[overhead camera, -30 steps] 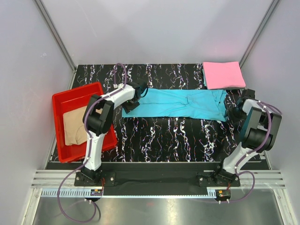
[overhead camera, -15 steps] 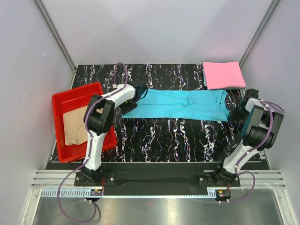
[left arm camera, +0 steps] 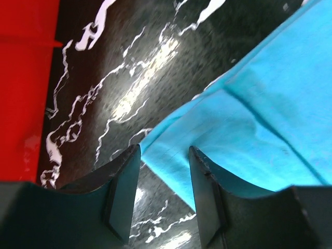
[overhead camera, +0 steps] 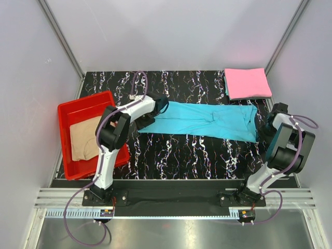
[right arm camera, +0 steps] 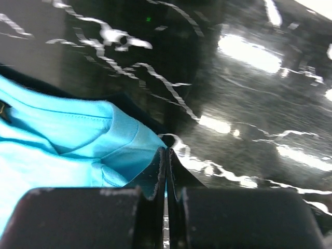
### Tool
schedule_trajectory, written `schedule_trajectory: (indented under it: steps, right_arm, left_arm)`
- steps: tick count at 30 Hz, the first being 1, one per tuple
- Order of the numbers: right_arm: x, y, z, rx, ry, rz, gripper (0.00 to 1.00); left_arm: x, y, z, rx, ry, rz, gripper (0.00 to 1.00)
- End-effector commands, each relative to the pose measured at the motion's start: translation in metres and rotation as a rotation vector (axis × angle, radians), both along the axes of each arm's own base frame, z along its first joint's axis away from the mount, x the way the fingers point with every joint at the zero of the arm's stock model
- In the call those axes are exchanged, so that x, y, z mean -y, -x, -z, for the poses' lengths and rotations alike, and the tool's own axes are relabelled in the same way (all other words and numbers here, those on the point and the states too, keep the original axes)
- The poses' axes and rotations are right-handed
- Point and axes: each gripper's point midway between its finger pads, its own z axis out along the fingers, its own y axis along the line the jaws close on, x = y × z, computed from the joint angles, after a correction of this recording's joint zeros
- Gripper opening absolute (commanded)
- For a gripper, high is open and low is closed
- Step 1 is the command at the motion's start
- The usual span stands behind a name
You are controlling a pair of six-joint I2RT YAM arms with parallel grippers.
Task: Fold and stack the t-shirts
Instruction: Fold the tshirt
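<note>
The turquoise t-shirt (overhead camera: 199, 119) lies as a long folded strip across the middle of the black marbled table. My left gripper (overhead camera: 146, 122) stands open at its left end, and the shirt's corner (left arm camera: 171, 140) lies loose between the fingers (left arm camera: 124, 187). My right gripper (right arm camera: 166, 150) is shut on the ribbed edge of the turquoise t-shirt (right arm camera: 78, 135) at its right end (overhead camera: 254, 136). The pink t-shirt (overhead camera: 247, 83) lies folded square at the back right. The tan t-shirt (overhead camera: 84, 139) sits in the red tray.
The red tray (overhead camera: 85, 101) stands at the left edge, close beside the left arm; its wall (left arm camera: 26, 78) shows in the left wrist view. White enclosure walls rise close on both sides and at the back.
My right gripper has shut on the turquoise t-shirt's right end and drawn it a little toward the front. The left arm has shifted slightly right; its gripper has stayed open.
</note>
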Motion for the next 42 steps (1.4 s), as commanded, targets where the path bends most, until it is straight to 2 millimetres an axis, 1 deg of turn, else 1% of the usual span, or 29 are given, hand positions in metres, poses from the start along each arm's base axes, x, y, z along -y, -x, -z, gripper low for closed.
schedule_trajectory:
  steps: [1, 4, 6, 7, 10, 11, 13, 14, 15, 16, 17, 18, 19, 20, 21, 22, 23, 24, 26, 27, 28, 31, 32, 33, 34, 35, 36, 38, 42]
  right_arm:
    - [0.013, 0.015, -0.01, -0.022, 0.063, 0.008, 0.0]
    - [0.017, 0.021, -0.01, -0.05, 0.07, 0.022, 0.0]
    - [0.019, 0.024, -0.013, -0.069, 0.069, 0.034, 0.06]
    - [0.02, 0.023, -0.016, -0.071, 0.073, 0.032, 0.19]
    - [0.018, 0.01, -0.037, -0.002, 0.066, -0.021, 0.36]
    - [0.018, 0.004, -0.047, 0.02, 0.063, -0.038, 0.39]
    - [0.011, -0.008, -0.061, 0.08, 0.031, -0.115, 0.41]
    - [0.006, -0.021, -0.071, 0.14, 0.009, -0.158, 0.42]
    - [0.001, -0.028, -0.077, 0.177, -0.008, -0.225, 0.43]
    - [-0.004, -0.036, -0.078, 0.209, -0.033, -0.268, 0.43]
    - [-0.016, -0.052, -0.084, 0.281, -0.092, -0.335, 0.43]
    - [-0.021, -0.058, -0.084, 0.304, -0.114, -0.382, 0.41]
    - [-0.025, -0.066, -0.076, 0.311, -0.147, -0.413, 0.4]
    - [-0.033, -0.075, -0.078, 0.348, -0.181, -0.453, 0.39]
    - [-0.038, -0.082, -0.074, 0.366, -0.203, -0.499, 0.38]
    - [-0.045, -0.093, -0.076, 0.411, -0.206, -0.544, 0.38]
    - [-0.05, -0.101, -0.081, 0.438, -0.216, -0.572, 0.38]
    - [-0.052, -0.107, -0.08, 0.447, -0.213, -0.6, 0.38]
    - [-0.062, -0.127, -0.09, 0.487, -0.201, -0.672, 0.38]
    - [-0.063, -0.132, -0.085, 0.475, -0.196, -0.707, 0.38]
    - [-0.064, -0.141, -0.092, 0.475, -0.179, -0.733, 0.38]
    - [-0.059, -0.146, -0.074, 0.405, -0.179, -0.763, 0.36]
    - [-0.056, -0.153, -0.075, 0.412, -0.167, -0.778, 0.23]
    - [-0.055, -0.154, -0.065, 0.395, -0.176, -0.791, 0.17]
    - [-0.054, -0.155, -0.061, 0.383, -0.178, -0.799, 0.16]
    - [-0.054, -0.162, -0.062, 0.4, -0.177, -0.83, 0.21]
    - [-0.054, -0.164, -0.052, 0.386, -0.195, -0.836, 0.25]
    - [-0.055, -0.171, -0.049, 0.403, -0.21, -0.865, 0.32]
    - [-0.055, -0.177, -0.031, 0.4, -0.225, -0.912, 0.36]
  left_arm:
    - [-0.014, 0.004, -0.019, 0.029, -0.069, -0.017, 0.47]
    - [-0.018, 0.009, -0.023, 0.042, -0.084, -0.03, 0.47]
    - [-0.019, 0.01, -0.029, 0.065, -0.07, -0.041, 0.48]
    - [-0.018, 0.01, -0.032, 0.071, -0.062, -0.038, 0.48]
    - [-0.007, 0.001, -0.052, 0.123, 0.008, -0.01, 0.49]
    - [-0.004, -0.002, -0.058, 0.132, 0.024, 0.016, 0.49]
    - [0.016, -0.015, -0.076, 0.197, 0.129, 0.074, 0.49]
    - [0.022, -0.018, -0.08, 0.194, 0.152, 0.135, 0.5]
    - [0.037, -0.033, -0.088, 0.255, 0.218, 0.181, 0.5]
    - [0.061, -0.034, -0.095, 0.254, 0.335, 0.263, 0.5]
    - [0.075, -0.035, -0.097, 0.247, 0.383, 0.383, 0.5]
    - [0.115, -0.039, -0.107, 0.297, 0.569, 0.523, 0.5]
    - [0.137, -0.037, -0.114, 0.328, 0.644, 0.665, 0.51]
    - [0.16, -0.034, -0.124, 0.375, 0.747, 0.762, 0.52]
    - [0.194, -0.027, -0.142, 0.467, 0.892, 0.901, 0.61]
    - [0.206, -0.024, -0.149, 0.495, 0.929, 0.949, 0.68]
    - [0.216, -0.022, -0.152, 0.506, 0.951, 0.99, 0.71]
    - [0.236, -0.02, -0.155, 0.492, 0.992, 1.051, 0.72]
    - [0.254, -0.021, -0.151, 0.46, 1.019, 1.104, 0.72]
    - [0.268, -0.024, -0.146, 0.441, 1.061, 1.142, 0.72]
    - [0.276, -0.026, -0.145, 0.438, 1.078, 1.157, 0.72]
    - [0.291, -0.038, -0.133, 0.444, 1.105, 1.18, 0.7]
    - [0.294, -0.04, -0.13, 0.445, 1.109, 1.186, 0.7]
    - [0.299, -0.045, -0.12, 0.441, 1.115, 1.195, 0.69]
    - [0.304, -0.05, -0.123, 0.46, 1.112, 1.214, 0.69]
    - [0.308, -0.053, -0.122, 0.465, 1.112, 1.224, 0.69]
    - [0.312, -0.055, -0.109, 0.453, 1.113, 1.23, 0.69]
    - [0.318, -0.059, -0.106, 0.462, 1.105, 1.253, 0.69]
    - [0.335, -0.066, -0.091, 0.493, 1.109, 1.293, 0.68]
